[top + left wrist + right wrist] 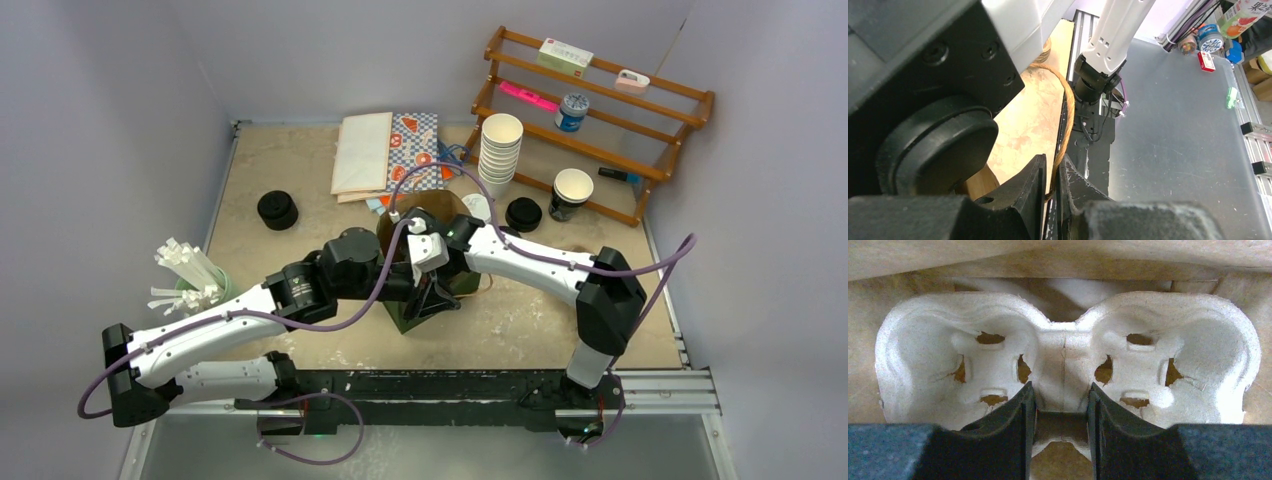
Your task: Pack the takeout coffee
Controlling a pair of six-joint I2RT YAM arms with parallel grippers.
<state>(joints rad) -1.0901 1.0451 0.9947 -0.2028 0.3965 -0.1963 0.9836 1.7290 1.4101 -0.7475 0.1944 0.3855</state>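
The cup carrier (1063, 350) is rough, matt moulded pulp (torn-edged slots), the rack (706, 103) smooth wood.

Left pincer (1053, 172) and right pincer (1060, 392) clamp, wrists close together.

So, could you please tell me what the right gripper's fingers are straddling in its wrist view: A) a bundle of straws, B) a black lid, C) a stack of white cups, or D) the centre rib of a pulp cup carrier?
D: the right gripper has one finger on each side of the narrow middle rib of the pulp cup carrier, whose two wells are empty.
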